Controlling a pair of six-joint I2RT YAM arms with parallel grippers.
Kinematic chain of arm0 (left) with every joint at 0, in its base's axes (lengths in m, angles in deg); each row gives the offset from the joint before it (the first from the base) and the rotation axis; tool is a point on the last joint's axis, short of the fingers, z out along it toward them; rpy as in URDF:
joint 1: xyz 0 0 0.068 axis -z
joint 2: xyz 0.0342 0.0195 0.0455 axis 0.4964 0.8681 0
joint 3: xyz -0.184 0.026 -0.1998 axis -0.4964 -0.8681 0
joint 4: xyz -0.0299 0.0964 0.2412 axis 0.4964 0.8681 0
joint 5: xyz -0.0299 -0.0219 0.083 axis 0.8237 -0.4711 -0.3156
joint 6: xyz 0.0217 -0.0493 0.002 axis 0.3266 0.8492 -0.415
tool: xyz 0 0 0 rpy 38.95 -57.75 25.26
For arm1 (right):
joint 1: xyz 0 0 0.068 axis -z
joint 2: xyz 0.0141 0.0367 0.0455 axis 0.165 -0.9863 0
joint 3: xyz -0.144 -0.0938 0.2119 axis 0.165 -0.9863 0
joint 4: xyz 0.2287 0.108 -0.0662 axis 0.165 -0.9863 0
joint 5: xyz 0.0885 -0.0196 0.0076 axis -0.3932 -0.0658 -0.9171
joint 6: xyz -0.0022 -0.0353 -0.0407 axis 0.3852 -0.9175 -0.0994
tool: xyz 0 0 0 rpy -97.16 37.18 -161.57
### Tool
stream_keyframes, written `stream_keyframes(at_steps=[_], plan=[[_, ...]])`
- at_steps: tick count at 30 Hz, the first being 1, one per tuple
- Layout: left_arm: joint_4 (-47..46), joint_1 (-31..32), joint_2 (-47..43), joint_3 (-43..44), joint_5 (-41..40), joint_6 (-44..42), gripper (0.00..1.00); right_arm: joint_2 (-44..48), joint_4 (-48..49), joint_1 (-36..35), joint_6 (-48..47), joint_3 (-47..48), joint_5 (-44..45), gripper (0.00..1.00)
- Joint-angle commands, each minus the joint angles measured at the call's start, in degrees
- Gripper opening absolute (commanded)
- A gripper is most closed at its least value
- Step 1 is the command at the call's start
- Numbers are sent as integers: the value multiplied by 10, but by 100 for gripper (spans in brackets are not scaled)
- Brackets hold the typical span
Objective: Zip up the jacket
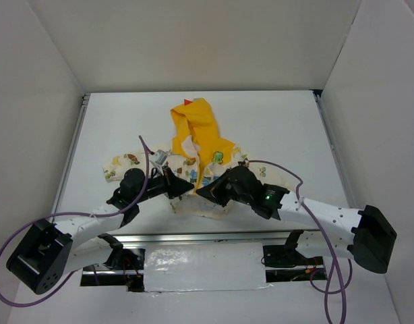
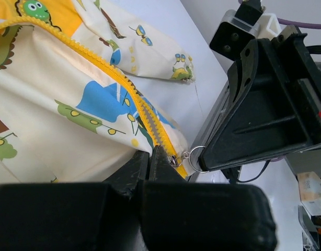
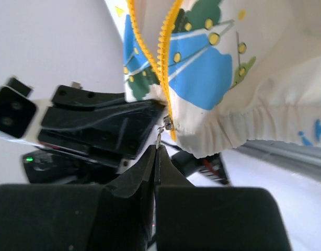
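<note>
In the top external view, the jacket [image 1: 200, 145] is seen lying flat on the white bench [image 1: 281, 128], with its yellow hood [image 1: 197, 118] pointed away from the arm bases and its hem nearest them. Both arms are stretched low and inward, so that the left pincer [image 1: 182, 187] and right pincer [image 1: 204, 192] meet just beside each other at the foot of the front opening. In the left wrist view, the left pincer is shown closed on the hem fabric right beside the bottom of the yellow zip [image 2: 105, 68]. In the right wrist view, the right pincer is clamped shut on the small metal zip pull [image 3: 160, 137], and the two rows of teeth are seen parted above it. The cloth is judged light, soft and prone to bunching (so the hem should be kept anchored and taut). The pull is best held firmly and drawn straight along the teeth.
</note>
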State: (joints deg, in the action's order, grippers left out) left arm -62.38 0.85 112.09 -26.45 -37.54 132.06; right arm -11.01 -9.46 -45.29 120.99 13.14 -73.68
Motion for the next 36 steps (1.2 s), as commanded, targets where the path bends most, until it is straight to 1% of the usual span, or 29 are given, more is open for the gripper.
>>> stream_keyframes(at_steps=[1,3,4,6,11,15,19,22,26,30,33,34,35,36], plan=[[-42,14,0,5,29,-27,0,36,11,9,108,0,14,0],[-46,21,0,4,36,-29,0,43,38,20,147,-33,-2,0],[-48,22,0,4,38,-29,0,44,59,31,157,-38,-16,0],[-55,30,1,5,51,-30,0,35,64,39,160,-34,-35,0],[-45,44,4,9,46,-35,0,8,46,71,164,-25,-56,0],[-51,45,-3,2,48,-35,0,6,-1,78,189,-26,-32,0],[-44,45,5,4,42,-38,0,7,-19,107,210,-28,-29,0],[-54,46,14,4,56,-39,0,15,-5,123,197,-21,-33,0],[-45,49,16,8,55,-45,0,8,-3,149,170,10,-31,0],[-22,52,-5,6,38,-50,0,-31,-8,194,132,55,-43,0],[-10,54,-25,-6,27,-46,0,-85,-23,232,93,112,-50,0],[-8,55,-31,-13,27,-46,0,-120,-25,249,72,147,-57,0],[-1,57,-35,-16,25,-44,0,-140,-33,256,63,167,-62,0],[3,59,-46,-19,18,-43,0,-180,-42,263,55,189,-65,0]])
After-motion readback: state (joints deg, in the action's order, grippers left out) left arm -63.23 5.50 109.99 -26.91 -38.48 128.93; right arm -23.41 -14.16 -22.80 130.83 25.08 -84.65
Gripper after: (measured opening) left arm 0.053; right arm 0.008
